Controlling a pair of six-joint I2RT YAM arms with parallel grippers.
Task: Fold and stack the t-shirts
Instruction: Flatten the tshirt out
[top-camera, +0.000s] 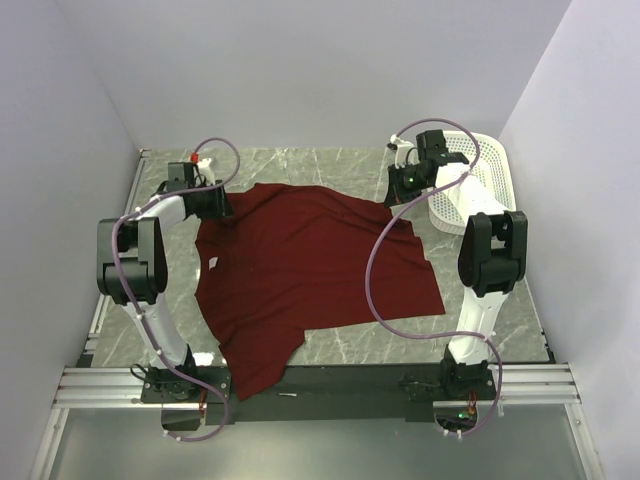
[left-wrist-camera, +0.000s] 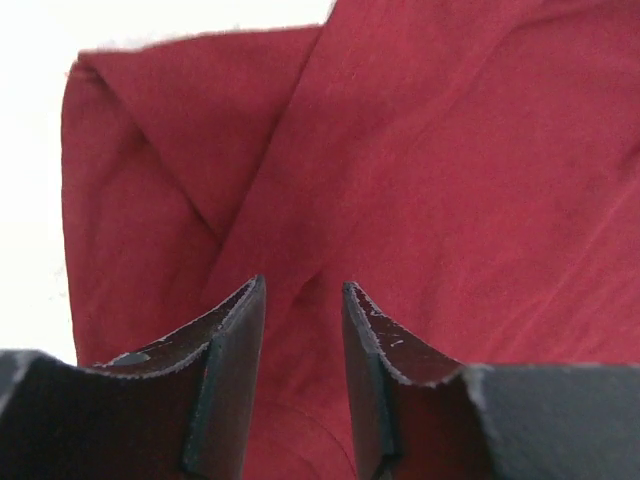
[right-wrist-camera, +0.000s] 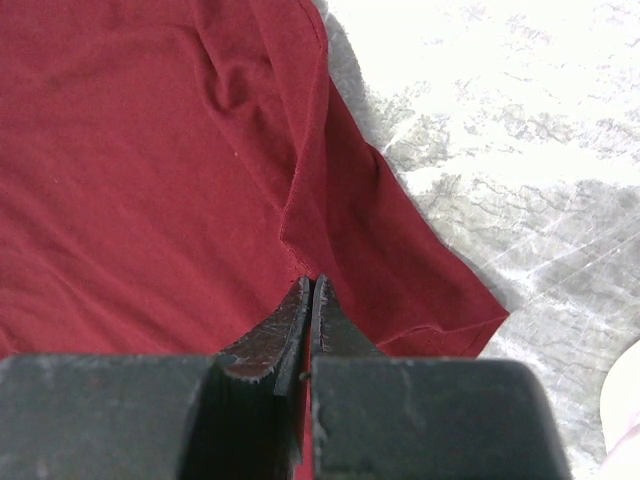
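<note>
Cloth covered most of the middle of the grey marbled tabletop (top-camera: 480, 320): a single maroon t-shirt (top-camera: 310, 270) lay opened out flat between the two arms, rumpled in places, with one part of it trailing down toward the near edge on the left-hand side. From where I stood, the left claw (top-camera: 213, 205) sat at the far left corner of the shirt, low over the fabric. Seen from its own wrist, that claw (left-wrist-camera: 303, 290) stood partly open, a modest gap between its dark fingers (left-wrist-camera: 235, 340), and through the gap I saw only red cloth with a folded-over edge beyond it; nothing looked caught between the jaws. The right claw (top-camera: 400, 188) was at the shirt's far right corner, and up close it (right-wrist-camera: 310, 285) was squeezed tight, its two fingers pressed together on a raised crease of the t-shirt, a thin sliver of red showing between them. Just past that pinch the hemmed edge of the shirt ran out onto the bare marble. A white mesh basket (top-camera: 490, 170) stood in the far right corner of the tabletop, just beside the right arm and apart from the shirt.
</note>
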